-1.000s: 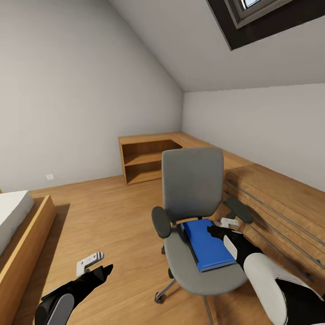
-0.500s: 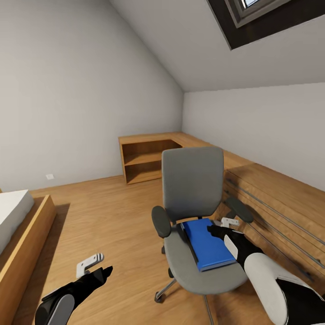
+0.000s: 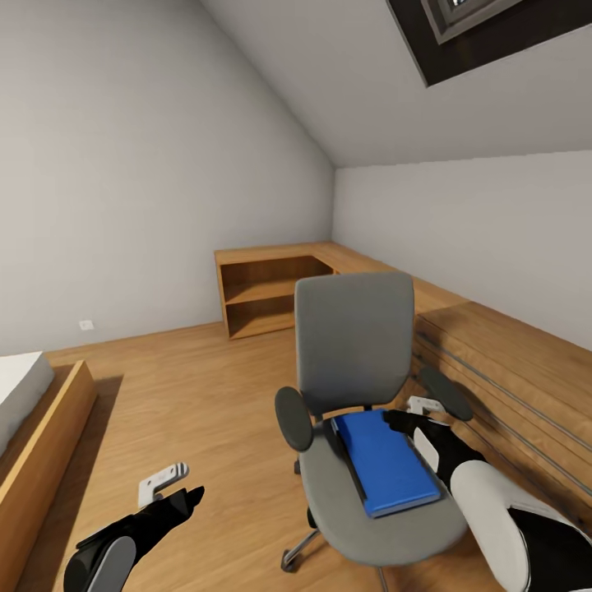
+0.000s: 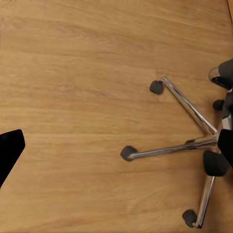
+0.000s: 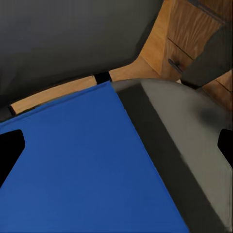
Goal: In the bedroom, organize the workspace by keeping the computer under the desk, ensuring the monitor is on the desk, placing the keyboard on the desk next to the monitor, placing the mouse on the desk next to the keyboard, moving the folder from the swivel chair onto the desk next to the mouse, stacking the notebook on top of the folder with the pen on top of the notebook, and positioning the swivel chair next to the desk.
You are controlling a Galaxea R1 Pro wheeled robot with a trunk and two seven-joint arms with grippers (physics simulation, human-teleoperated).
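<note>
**Getting ready to lift the folder off the chair**

The right gripper (image 3: 421, 418) hangs just over the far right corner of the folder (image 3: 384, 461). Its fingers are spread open, one tip (image 5: 9, 150) at each side of the right wrist view, and nothing is between them yet. The blue cover lies right under them (image 5: 82, 170).

The left gripper (image 3: 173, 487) hangs low over the wood floor (image 3: 189, 386), well away from the chair. Its fingers are open. Two dark tips show, one at each side of the left wrist view, with the chair's metal legs (image 4: 187, 131) on the floor beyond them.

The folder lies flat on the seat of the chair (image 3: 362, 493). It is longer than it is wide. Its long way runs from the backrest toward the front of the seat, turned a little to the right at the near end. One short end sits close to the backrest.

To do this step well, I think the right fingers should go down at the folder's right edge, so one finger can slip under and one stays on top. The folder is thin and flat, so a pinch from straight above would likely slide off. The right armrest (image 3: 445, 393) is very close, so the arm needs to move slowly. Then lift it level.
</note>
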